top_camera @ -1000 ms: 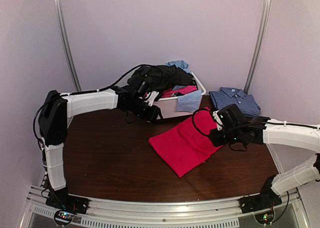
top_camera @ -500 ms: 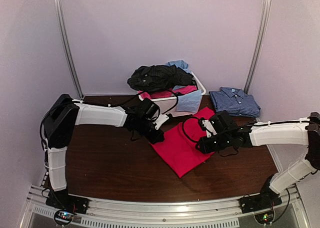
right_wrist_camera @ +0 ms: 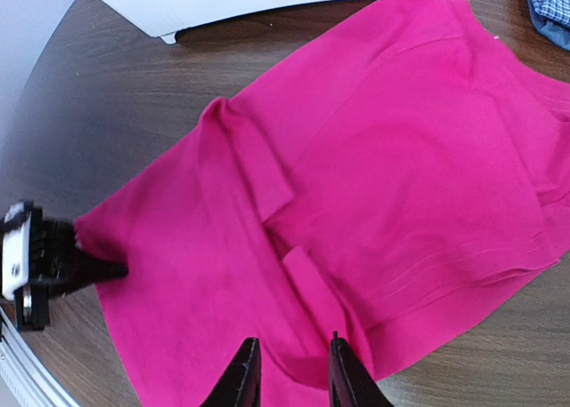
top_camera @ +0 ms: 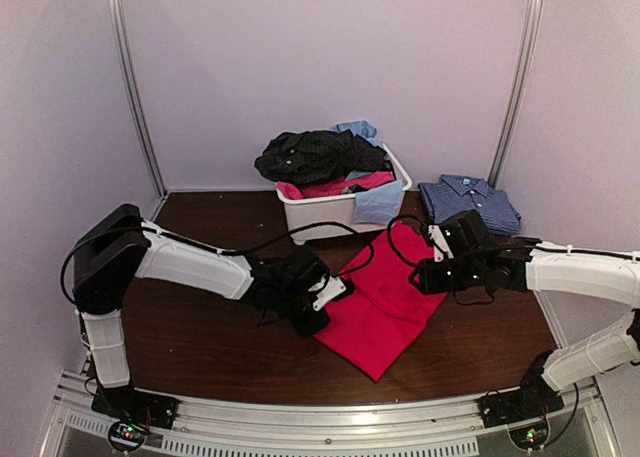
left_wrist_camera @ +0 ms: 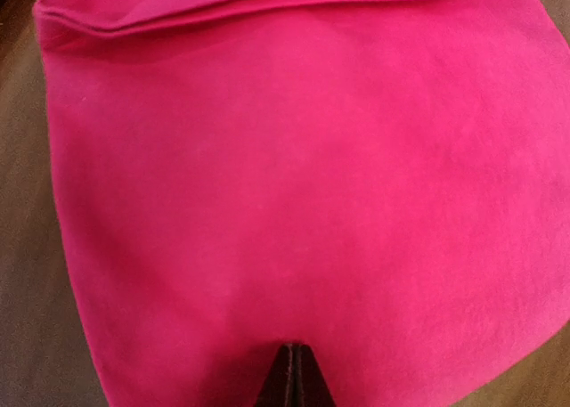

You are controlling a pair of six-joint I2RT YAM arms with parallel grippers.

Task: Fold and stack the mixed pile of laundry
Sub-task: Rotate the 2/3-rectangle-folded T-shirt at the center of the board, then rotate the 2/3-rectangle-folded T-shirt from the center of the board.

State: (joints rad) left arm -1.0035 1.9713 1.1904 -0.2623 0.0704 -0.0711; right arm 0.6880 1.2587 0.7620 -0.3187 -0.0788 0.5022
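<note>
Left gripper [left_wrist_camera: 292, 364]: jaws closed on the pink garment [top_camera: 385, 297] at its 9 o'clock corner.

Pink garment: mid-table [top_camera: 200, 337], spread out, with a loose fold and creases. Not yet a neat packet.

White tub [top_camera: 320, 213]: 12 o'clock, heaped with a black garment [top_camera: 310, 155] plus pink and light-blue pieces, all unfolded.

Right gripper [right_wrist_camera: 289, 371]: at the garment's 3 o'clock side. Jaws part open and empty, above the cloth.

Blue checked shirt [top_camera: 470, 202]: 2 o'clock, folded.

Judgement: one item done, one in hand, most remaining.
</note>
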